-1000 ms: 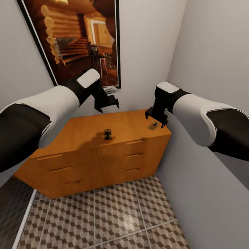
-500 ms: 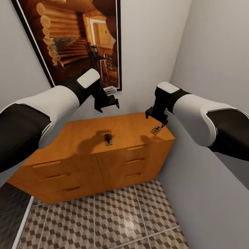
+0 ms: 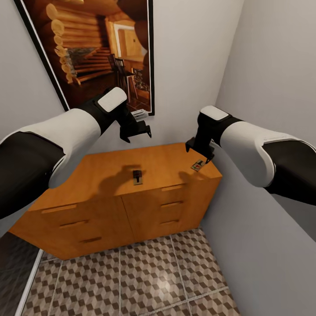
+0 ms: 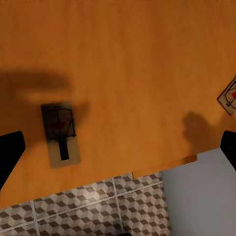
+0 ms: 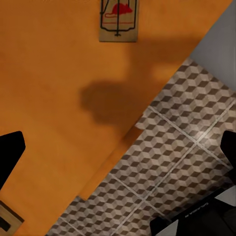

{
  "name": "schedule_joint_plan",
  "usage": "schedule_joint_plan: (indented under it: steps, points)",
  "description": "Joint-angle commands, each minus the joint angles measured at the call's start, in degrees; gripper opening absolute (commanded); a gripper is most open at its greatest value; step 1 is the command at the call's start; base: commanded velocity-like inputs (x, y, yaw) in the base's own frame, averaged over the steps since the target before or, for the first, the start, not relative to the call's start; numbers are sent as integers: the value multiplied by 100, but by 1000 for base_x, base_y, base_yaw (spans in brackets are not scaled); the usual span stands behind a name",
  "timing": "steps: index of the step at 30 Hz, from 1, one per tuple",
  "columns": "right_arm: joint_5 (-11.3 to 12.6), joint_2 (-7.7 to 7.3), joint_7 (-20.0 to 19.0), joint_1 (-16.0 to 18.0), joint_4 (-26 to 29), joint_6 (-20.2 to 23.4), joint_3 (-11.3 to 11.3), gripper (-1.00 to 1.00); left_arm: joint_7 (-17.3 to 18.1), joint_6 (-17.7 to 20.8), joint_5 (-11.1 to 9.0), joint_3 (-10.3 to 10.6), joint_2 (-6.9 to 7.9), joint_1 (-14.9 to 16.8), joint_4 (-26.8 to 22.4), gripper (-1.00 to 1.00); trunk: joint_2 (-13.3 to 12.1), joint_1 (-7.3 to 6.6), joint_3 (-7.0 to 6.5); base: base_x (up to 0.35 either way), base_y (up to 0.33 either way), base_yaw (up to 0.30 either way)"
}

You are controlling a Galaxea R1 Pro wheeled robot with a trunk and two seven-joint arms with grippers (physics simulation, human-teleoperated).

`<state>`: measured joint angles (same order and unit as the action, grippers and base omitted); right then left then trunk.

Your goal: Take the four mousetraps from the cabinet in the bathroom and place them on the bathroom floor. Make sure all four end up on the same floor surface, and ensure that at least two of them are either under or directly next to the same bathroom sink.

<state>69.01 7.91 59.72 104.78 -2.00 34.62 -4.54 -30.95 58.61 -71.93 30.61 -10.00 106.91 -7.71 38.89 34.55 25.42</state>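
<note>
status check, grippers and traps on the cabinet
Left gripper open, empty, above cabinet top. Right gripper open, over corner mousetrap. Second mousetrap at front edge. Nothing blocking.

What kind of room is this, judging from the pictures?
Probably a small bathroom corner: patterned cube-print floor tiles, a low wooden cabinet with two mousetraps on top, and a dark glass-edged shower floor at the side.

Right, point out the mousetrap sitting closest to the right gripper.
The mousetrap at the cabinet top's right corner, just below the right gripper. The other mousetrap lies mid-cabinet near the front edge, much farther from that gripper.
</note>
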Motion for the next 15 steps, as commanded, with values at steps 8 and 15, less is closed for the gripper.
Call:
schedule_joint_plan:
  steps: [8,15]
  points:
    - [34,-54,5,-7,-11,45,-47,100,-50,10,-50,23,0,5,-3,100,7,2,8,5,-17,0]
    - [34,-80,5,-12,-11,45,-47,100,-51,10,-53,23,0,5,-3,100,7,2,8,77,-96,0]
